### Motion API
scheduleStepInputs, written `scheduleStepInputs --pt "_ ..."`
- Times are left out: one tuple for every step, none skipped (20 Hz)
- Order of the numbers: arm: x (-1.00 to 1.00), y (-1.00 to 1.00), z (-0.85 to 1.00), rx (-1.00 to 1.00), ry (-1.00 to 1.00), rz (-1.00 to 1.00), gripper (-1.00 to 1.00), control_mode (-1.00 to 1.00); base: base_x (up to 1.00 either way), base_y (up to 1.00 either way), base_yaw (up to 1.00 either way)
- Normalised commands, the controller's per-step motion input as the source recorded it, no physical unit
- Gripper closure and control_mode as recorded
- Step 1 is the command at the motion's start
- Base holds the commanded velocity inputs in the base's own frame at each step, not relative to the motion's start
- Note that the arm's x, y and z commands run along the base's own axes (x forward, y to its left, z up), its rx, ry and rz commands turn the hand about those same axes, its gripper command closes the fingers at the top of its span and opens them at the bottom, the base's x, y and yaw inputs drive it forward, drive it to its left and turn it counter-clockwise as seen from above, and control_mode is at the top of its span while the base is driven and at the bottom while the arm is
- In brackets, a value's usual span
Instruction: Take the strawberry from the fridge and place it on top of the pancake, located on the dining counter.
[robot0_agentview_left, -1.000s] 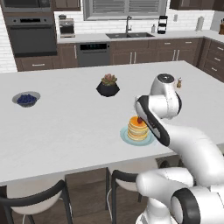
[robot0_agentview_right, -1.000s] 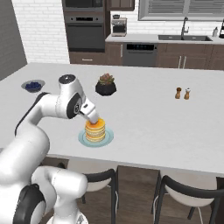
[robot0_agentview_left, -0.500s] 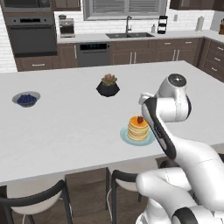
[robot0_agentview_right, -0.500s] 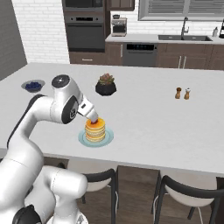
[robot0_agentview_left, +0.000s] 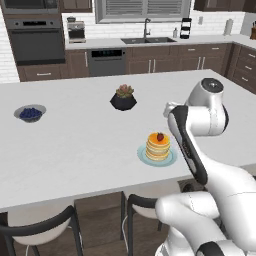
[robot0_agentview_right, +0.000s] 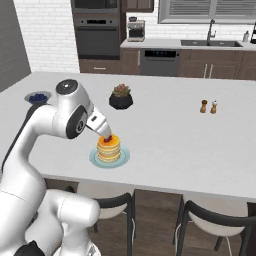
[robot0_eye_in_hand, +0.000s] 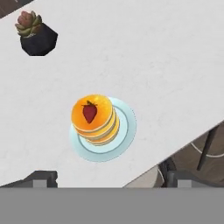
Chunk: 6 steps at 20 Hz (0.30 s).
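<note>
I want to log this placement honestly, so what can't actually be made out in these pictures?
- End effector: hand view's bottom edge cuts its fingertips; in the left base view the arm's own links cover it.
- Strawberry: in the right base view the arm's wrist partly covers it on the pancake.
- Two small shakers: right base view, too small to tell apart.
- Bowl of blueberries: left base view, too small to count berries.

Matt white counter top (robot0_agentview_left: 75, 145) – dark wood base (robot0_agentview_left: 100, 202) (glossy plate (robot0_eye_in_hand: 127, 127)).
</note>
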Motion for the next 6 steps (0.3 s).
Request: scheduleStepInputs --pt "-0.41 0.00 0.00 0.00 0.00 0.00 -1.00 -1.00 0.00 0.00 0.00" --pt "-0.45 0.00 0.00 0.00 0.00 0.00 -1.00 -1.00 0.00 0.00 0.00" --pt "-0.61 0.00 0.00 0.00 -0.07 0.00 -1.00 -1.00 0.00 0.00 0.00" --pt "-0.68 0.00 0.00 0.00 -0.13 0.00 -1.00 -1.00 0.00 0.00 0.00" --pt "-0.59 0.00 0.00 0.00 -0.08 0.00 -1.00 -1.00 0.00 0.00 0.00" --pt "-0.64 0.00 0.00 0.00 -0.07 0.00 -1.00 -1.00 0.00 0.00 0.00"
